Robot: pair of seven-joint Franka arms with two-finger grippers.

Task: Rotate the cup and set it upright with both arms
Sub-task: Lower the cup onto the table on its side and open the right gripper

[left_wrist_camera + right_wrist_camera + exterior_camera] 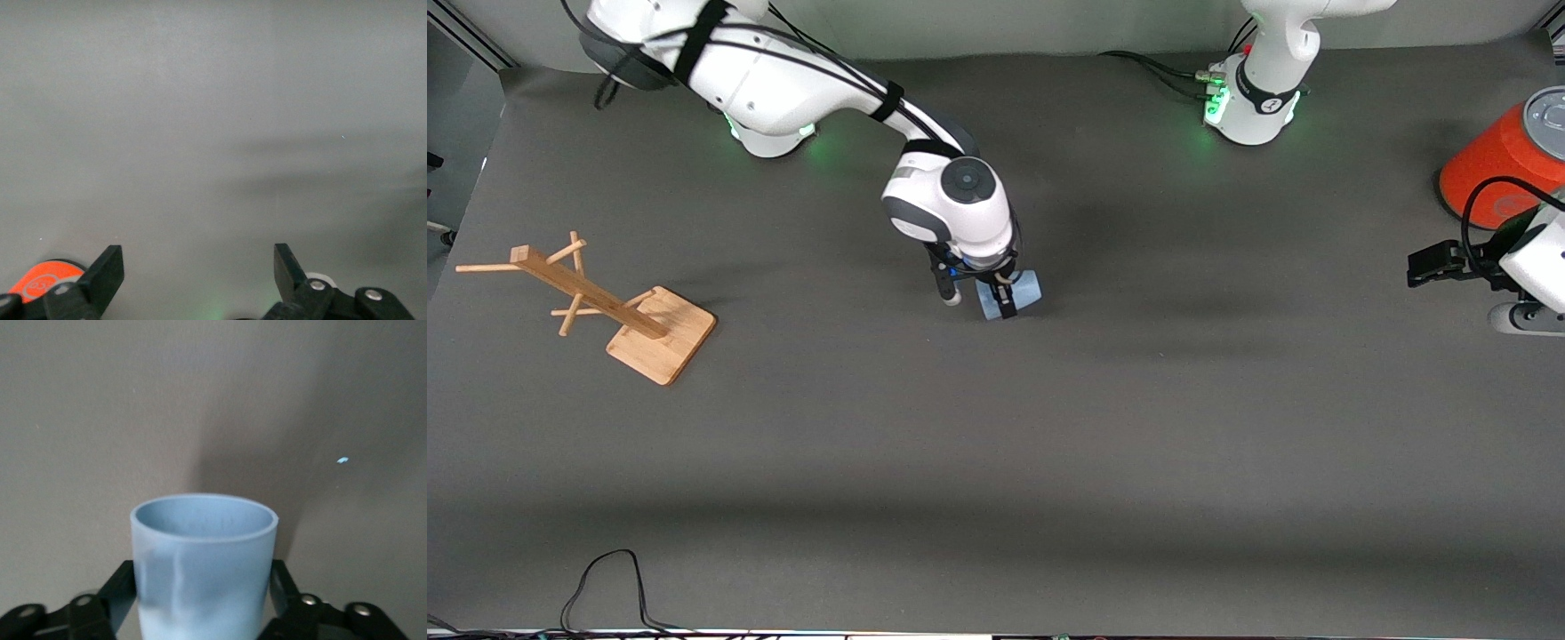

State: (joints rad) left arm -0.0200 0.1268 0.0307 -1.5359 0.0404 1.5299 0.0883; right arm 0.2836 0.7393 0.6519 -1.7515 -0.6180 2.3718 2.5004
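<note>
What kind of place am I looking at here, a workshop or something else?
Probably a robotics lab test bench: two white arms bolted along a grey-covered table, with practice props laid out, a blue cup, a wooden rack and an orange can.

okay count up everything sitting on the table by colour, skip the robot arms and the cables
Light blue: 1, the cup, lying on its side between the right gripper fingers.
Orange-red: 1, the can with a grey lid, at the left arm's end of the table.
Wood-coloured: 1, the peg rack at the right arm's end.
Total: 3
</note>
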